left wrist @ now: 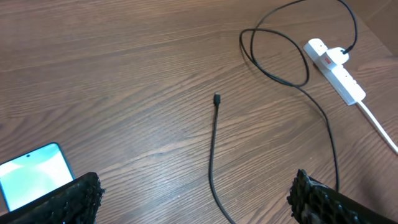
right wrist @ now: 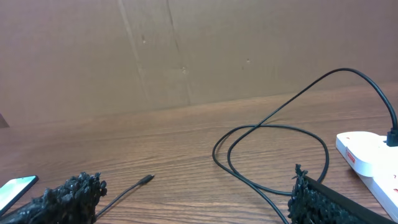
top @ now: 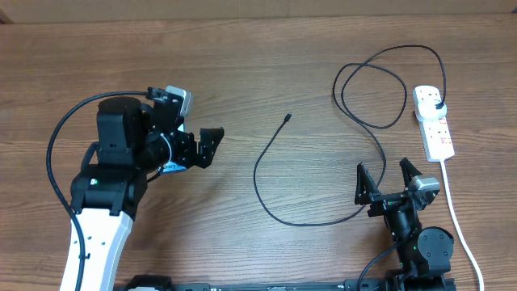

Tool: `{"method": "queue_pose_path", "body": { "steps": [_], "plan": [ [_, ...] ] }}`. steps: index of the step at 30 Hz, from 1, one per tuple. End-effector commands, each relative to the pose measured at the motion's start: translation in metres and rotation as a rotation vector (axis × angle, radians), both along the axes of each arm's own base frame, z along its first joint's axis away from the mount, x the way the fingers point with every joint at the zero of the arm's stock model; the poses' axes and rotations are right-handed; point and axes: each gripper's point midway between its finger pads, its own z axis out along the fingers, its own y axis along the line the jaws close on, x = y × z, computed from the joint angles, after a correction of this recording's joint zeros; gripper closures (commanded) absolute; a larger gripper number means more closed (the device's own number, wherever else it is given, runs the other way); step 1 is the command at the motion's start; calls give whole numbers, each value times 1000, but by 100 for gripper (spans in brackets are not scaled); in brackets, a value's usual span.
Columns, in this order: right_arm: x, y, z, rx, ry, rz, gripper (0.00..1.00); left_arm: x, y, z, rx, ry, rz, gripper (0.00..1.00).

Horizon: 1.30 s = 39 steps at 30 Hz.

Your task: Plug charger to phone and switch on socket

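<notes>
While both arms hang over the wooden table (top: 242, 73), most of its surface lies bare between them, with wide room in the middle and toward the far edge. Behind that edge, the right wrist view shows a brown cardboard wall (right wrist: 186, 50). The left gripper (top: 212, 145) has its jaws spread and holds nothing. The right gripper (top: 386, 174) is spread and empty too, and the charger (top: 256, 170) passes on the table just in front of it. This black cable curves across the middle, loops at the far right and ends at the socket (top: 433, 121), which lies near the right edge. The phone (left wrist: 34, 174) lies lit, screen up, close to one left finger — the overhead view hides it under the left arm. The plug (top: 437, 104) sits in the strip's far end. The connector tip (top: 288, 118) lies free in the middle, apart from the phone.
</notes>
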Motion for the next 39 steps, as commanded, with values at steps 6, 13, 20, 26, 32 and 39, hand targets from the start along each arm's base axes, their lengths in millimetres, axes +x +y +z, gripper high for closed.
{"method": "queue_pose_path", "body": {
  "steps": [6, 13, 20, 26, 32, 39],
  "plan": [
    [0, -1, -2, -2, -4, -8, 0, 31, 19, -3, 16, 67, 165, 1],
    [0, -1, -2, -2, -4, -9, 0, 51, 38, 6, 131, 127, 265, 2],
    [0, -1, -2, -2, -4, -8, 0, 63, 37, 4, 287, 175, 309, 0],
    [0, -1, -2, -2, -4, -9, 0, 71, 32, -4, 260, 214, 328, 0],
    [0, -1, -2, -2, -4, -8, 0, 75, 26, -31, 314, 277, 318, 0],
    [0, -1, -2, -2, -4, -8, 0, 78, 36, -62, 320, 387, 368, 0]
  ]
}}
